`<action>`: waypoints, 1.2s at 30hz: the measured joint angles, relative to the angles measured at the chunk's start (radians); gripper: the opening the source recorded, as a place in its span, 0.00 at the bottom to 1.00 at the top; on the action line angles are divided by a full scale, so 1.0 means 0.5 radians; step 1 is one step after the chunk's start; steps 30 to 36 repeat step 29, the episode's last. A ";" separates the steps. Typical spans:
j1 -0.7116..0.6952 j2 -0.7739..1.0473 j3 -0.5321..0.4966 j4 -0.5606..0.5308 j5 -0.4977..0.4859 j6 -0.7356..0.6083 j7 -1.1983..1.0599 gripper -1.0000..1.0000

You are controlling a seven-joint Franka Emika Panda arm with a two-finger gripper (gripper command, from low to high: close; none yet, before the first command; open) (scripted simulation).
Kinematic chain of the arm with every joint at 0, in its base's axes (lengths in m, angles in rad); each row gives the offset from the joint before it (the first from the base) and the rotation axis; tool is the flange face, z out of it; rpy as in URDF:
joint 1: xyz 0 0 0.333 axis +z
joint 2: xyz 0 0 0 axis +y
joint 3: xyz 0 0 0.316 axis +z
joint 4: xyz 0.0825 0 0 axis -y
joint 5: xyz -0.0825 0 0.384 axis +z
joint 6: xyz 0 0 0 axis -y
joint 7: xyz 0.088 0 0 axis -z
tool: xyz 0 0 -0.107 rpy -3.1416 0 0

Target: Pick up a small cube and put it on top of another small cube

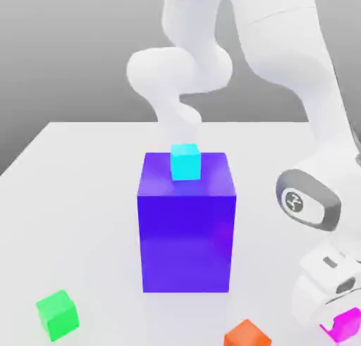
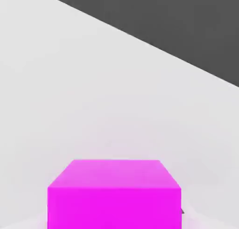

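A Franka Emika Panda arm (image 1: 275, 34) closes its end effector (image 1: 342, 325) on a small magenta cube (image 1: 345, 326), to the exterior view's right of the big blue-violet block (image 1: 185, 242) and nearer the camera than its front face; the cube sits in the grasp, directly ahead of the hand, its top face and one side showing in the hand view; being a cube, it offers no long axis to line up with, and with a single arm at work no choice of hand arises.

Whether it touches the white worktop (image 1: 92, 218) or is just clear of it cannot be told; a straight boundary in the hand view, white on one side and dark grey on the other, appears to be the worktop's edge.

A cyan cube (image 1: 185, 162) rests on top of the block; an orange cube (image 1: 247, 335) lies in front of the block, slightly toward the exterior view's right; a green cube (image 1: 58, 315) lies in front and well to its left; the target is unnamed, but either low cube would likely call for a modest lift, the cyan one for a rise above the block's top.
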State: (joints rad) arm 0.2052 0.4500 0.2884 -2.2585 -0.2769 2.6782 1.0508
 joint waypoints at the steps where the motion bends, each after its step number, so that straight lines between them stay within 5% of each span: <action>1: -0.023 -0.069 0.027 -0.018 0.039 -0.050 -0.029 0.00; 20: -1.078 -0.535 -0.659 -0.283 0.550 -0.202 -0.448 0.00; 25: -1.156 -0.292 -0.687 -0.285 0.634 0.052 -0.512 0.00; 26: -1.160 -0.253 -0.685 -0.283 0.640 0.089 -0.516 1.00; 36: -1.160 -0.253 -0.685 -0.283 0.640 0.089 -0.516 1.00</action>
